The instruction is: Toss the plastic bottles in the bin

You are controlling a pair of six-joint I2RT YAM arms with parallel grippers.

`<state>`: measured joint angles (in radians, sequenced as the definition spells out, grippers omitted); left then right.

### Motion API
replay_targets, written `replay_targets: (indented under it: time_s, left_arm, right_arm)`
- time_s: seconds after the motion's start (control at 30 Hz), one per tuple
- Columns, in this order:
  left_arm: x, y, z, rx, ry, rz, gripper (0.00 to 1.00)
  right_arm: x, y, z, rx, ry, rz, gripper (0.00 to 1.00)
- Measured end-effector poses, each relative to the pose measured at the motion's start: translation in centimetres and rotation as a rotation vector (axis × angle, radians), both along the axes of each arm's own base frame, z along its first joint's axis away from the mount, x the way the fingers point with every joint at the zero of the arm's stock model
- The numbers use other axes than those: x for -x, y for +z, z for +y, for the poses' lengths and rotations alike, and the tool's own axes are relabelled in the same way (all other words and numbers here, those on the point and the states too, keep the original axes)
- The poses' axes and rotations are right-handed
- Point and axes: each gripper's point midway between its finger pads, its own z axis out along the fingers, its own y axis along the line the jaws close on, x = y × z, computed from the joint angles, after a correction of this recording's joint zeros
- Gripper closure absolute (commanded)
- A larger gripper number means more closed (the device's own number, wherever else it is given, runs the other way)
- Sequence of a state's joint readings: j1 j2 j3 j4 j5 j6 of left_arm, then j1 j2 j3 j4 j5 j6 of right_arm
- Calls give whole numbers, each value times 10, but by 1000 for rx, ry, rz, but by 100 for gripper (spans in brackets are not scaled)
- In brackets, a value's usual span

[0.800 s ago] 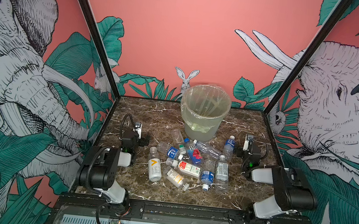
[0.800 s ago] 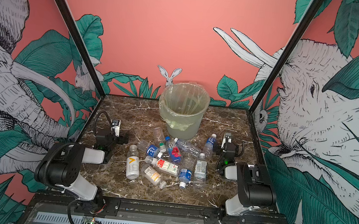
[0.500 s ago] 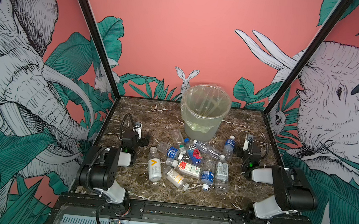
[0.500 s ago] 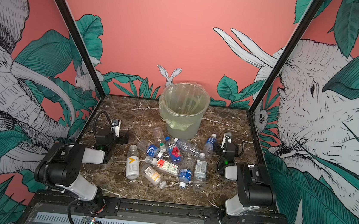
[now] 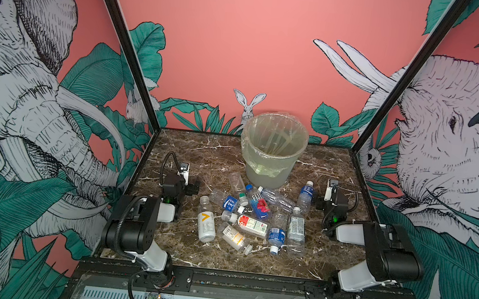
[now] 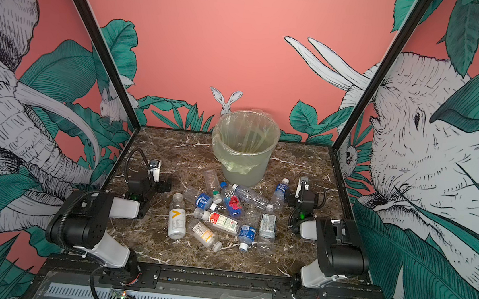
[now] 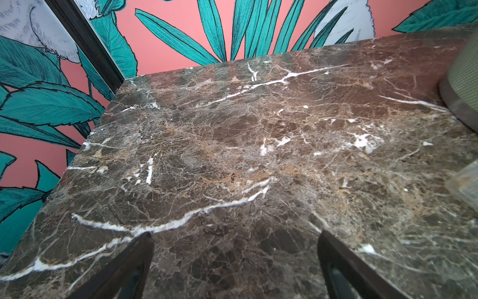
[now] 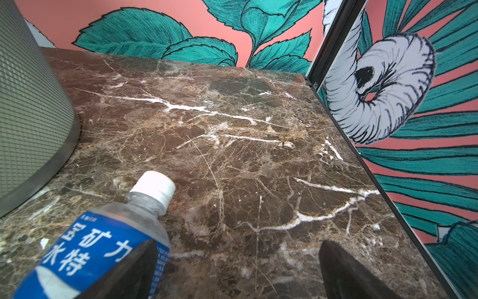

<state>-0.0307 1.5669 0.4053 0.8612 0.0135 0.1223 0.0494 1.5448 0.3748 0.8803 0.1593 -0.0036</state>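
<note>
Bottles [image 5: 250, 224] lie heaped on the marble table [image 5: 202, 152], just in front of the bin [image 5: 284, 172]. I have both arms folded low at the sides, with the left gripper [image 7: 234, 233] and right gripper [image 8: 238, 242] spread wide and empty (nothing has moved since earlier). A right finger partly hides one blue-labelled bottle [image 8: 98, 240].

Bottle [image 8: 103, 233]: clear plastic, lying on its side, blue label with white characters, white cap [image 8: 155, 185] pointing toward the far wall.
Bin [image 8: 31, 116]: only its grey gridded lower wall shows, standing near the cap but apart from it.
Right gripper [image 8: 236, 248]: dark fingers spread wide, bare marble table [image 8: 245, 155] between them (one finger [image 8: 134, 269] overlaps the bottle's label; contact unclear).
Wall [image 8: 51, 15]: pink, with green leaves.
</note>
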Motion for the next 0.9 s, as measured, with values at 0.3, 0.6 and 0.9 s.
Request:
replay_targets:
  time_s: [0.3,0.6,0.9]
  left_arm:
    - [0,2,8,-2,49,-3,0]
    - [26,98,28,45,241,-185,0]
    - [47,135,3,166,264,-100,0]
  right_arm:
    - [1,-1,-2,1,-15,5,1]
    - [6,68,-31,-24,-210,-50,1]
    - [11,124,-43,-232,-422,77,1]
